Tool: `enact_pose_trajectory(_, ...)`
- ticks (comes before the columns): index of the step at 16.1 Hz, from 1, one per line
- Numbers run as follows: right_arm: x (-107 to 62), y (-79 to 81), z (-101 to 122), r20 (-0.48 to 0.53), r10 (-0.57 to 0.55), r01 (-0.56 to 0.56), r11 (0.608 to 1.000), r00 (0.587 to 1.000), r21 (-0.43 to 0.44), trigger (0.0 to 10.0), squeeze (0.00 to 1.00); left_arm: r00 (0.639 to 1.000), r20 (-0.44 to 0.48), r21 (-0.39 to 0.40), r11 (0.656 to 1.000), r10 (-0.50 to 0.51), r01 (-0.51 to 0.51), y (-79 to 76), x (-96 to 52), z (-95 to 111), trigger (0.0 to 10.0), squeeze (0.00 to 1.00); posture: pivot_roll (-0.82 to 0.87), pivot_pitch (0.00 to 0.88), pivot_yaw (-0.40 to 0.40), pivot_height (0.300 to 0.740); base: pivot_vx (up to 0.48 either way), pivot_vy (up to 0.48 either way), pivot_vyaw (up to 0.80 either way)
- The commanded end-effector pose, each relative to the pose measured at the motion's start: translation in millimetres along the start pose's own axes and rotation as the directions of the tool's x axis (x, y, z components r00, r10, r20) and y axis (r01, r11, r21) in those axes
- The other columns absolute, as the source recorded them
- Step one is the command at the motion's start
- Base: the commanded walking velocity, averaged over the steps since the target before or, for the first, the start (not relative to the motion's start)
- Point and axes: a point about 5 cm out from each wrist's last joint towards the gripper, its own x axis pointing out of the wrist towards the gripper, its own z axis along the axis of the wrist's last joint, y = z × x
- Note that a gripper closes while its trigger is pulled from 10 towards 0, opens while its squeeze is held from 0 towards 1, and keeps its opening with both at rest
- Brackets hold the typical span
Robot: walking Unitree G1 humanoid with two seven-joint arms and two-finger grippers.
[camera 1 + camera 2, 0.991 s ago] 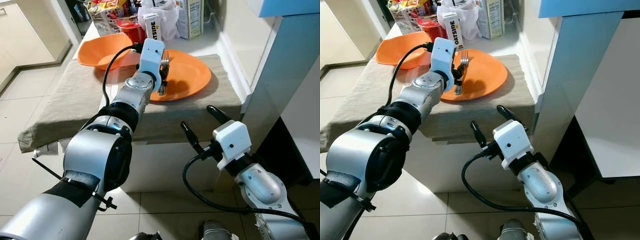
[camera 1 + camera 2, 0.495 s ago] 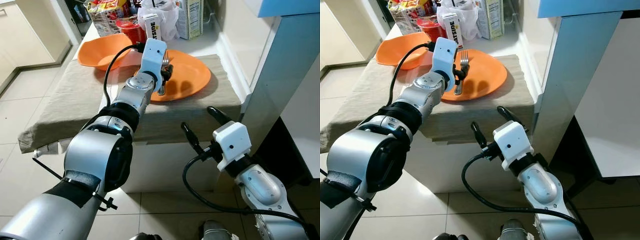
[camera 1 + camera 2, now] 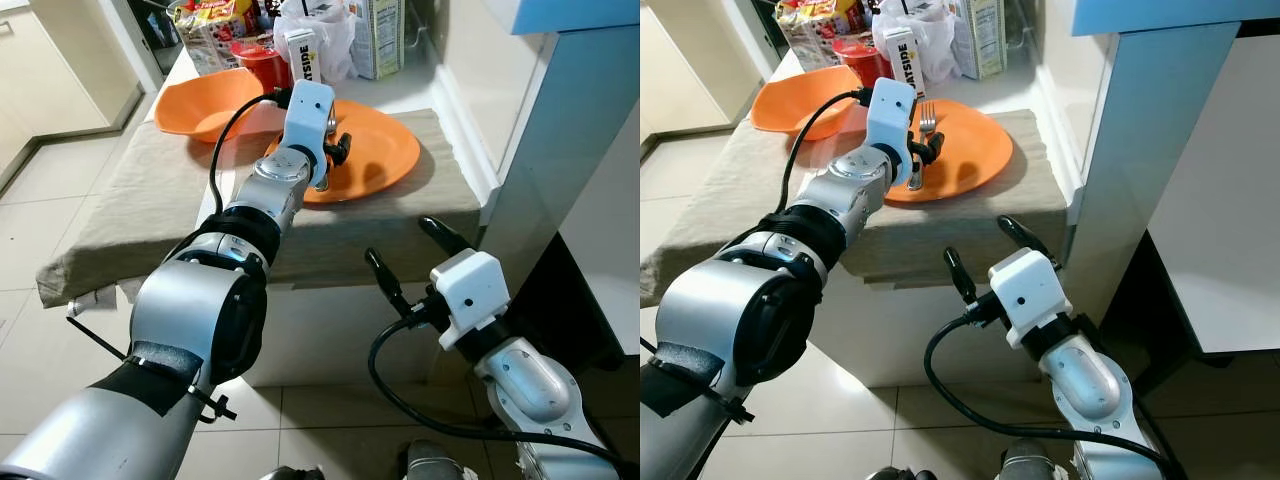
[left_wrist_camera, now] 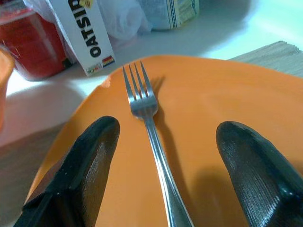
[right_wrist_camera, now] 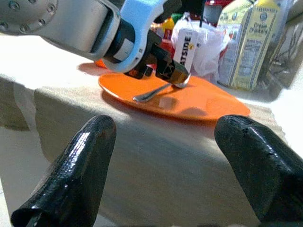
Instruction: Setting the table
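The left tool (image 4: 161, 165) was spread wide over the fork (image 4: 150, 127) on the orange plate (image 4: 227, 94). Closing crooked could flick the fork toward 12 o'clock, off the plate.

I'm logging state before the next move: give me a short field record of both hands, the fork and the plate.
left hand: open, over the plate, one finger either side of the fork
fork: lying flat on the plate, tines toward the Oatside carton, not gripped
plate: orange, on the cloth-covered table
right hand: open, held in front of the table edge, holding nothing
bowl: orange, beside the plate
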Motion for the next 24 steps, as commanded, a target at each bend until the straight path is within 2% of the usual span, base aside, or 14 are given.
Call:
enact_pose_trajectory(1, -2.4, 1.3, 3, -0.001, -0.004, 0.004, 1.0, 1.0, 0.001, 10.0, 0.0, 0.999, -0.047, -0.029, 0.999, 0.021, -0.022, 5.7, -1.2, -13, 10.0, 0.0, -0.4, 0.09, 0.195, 0.735, 0.0, 0.0, 0.0)
enact_pose_trajectory(6, -6.0, 0.8, 3, -0.014, -0.003, 0.003, 1.0, 1.0, -0.002, 10.0, 0.0, 0.994, -0.102, -0.079, 0.996, 0.033, -0.041, 6.7, -2.7, -28, 10.0, 0.0, -0.4, 0.102, 0.191, 0.735, 0.0, 0.0, 0.0)
enact_pose_trajectory(11, -8.3, 0.0, 3, -0.022, -0.007, 0.007, 1.0, 1.0, -0.005, 10.0, 0.0, 0.992, -0.129, -0.073, 0.997, 0.015, -0.025, 4.9, -3.1, -32, 10.0, 0.0, -0.41, 0.104, 0.19, 0.735, 0.0, 0.0, 0.0)
enact_pose_trajectory(12, -8.2, -0.1, 3, -0.022, -0.008, 0.008, 1.0, 1.0, -0.005, 10.0, 0.0, 0.991, -0.133, -0.065, 0.998, 0.011, -0.02, 4.5, -3.2, -33, 5.6, 0.0, -0.41, 0.103, 0.19, 0.735, 0.0, 0.0, 0.0)
enact_pose_trajectory(13, -8.0, -0.4, 3, -0.022, -0.009, 0.009, 1.0, 1.0, -0.004, 10.0, 0.0, 0.99, -0.143, -0.055, 0.998, 0.002, -0.01, 3.6, -3.4, -35, 0.0, 0.0, -0.4, 0.104, 0.189, 0.735, 0.0, 0.0, 0.0)
enact_pose_trajectory(17, -5.1, 0.4, 3, -0.019, -0.007, 0.007, 1.0, 1.0, 0.001, 10.0, 0.0, 0.985, -0.17, -0.032, 0.999, -0.04, 0.035, 1.3, -4.4, -41, 0.0, 0.0, -0.39, 0.108, 0.188, 0.735, 0.0, 0.0, 0.0)
enact_pose_trajectory(21, -3.8, 0.4, 3, -0.018, -0.006, 0.006, 1.0, 1.0, 0.002, 10.0, 0.0, 0.986, -0.161, -0.014, 0.999, -0.043, 0.042, 2.8, -4.5, -41, 0.0, 0.0, -0.39, 0.109, 0.187, 0.735, 0.0, 0.0, 0.0)
enact_pose_trajectory(24, -3.4, 0.2, 3, -0.018, -0.006, 0.006, 1.0, 1.0, 0.002, 10.0, 0.0, 0.983, -0.176, -0.049, 0.998, -0.049, 0.041, 3.2, -5.0, -43, 0.0, 0.0, -0.38, 0.112, 0.186, 0.735, 0.0, 0.0, 0.0)
